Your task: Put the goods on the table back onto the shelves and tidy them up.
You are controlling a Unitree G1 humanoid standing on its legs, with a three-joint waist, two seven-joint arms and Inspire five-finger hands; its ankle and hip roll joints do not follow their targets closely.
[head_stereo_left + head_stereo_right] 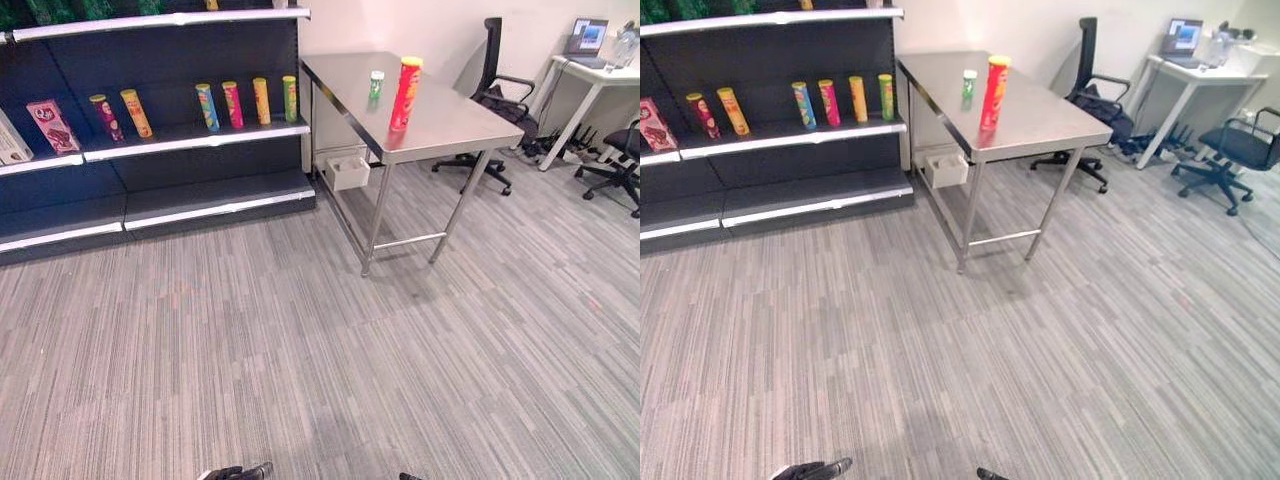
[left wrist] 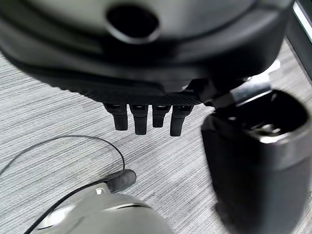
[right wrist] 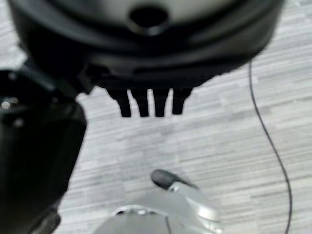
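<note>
On the table [image 1: 450,118], one red tube [image 1: 405,95], one green can [image 1: 376,84], left hand [image 2: 146,78] and right hand [image 3: 146,73] straight-fingered, empty.

White box [image 1: 8,140] on shelf [image 1: 180,139] cut by left edge. Top-shelf goods [image 1: 50,8] cropped at top edge. Small green item [image 1: 376,84] on table [image 1: 450,122] too small to identify. Left hand [image 1: 232,472] cut by bottom edge.
</note>
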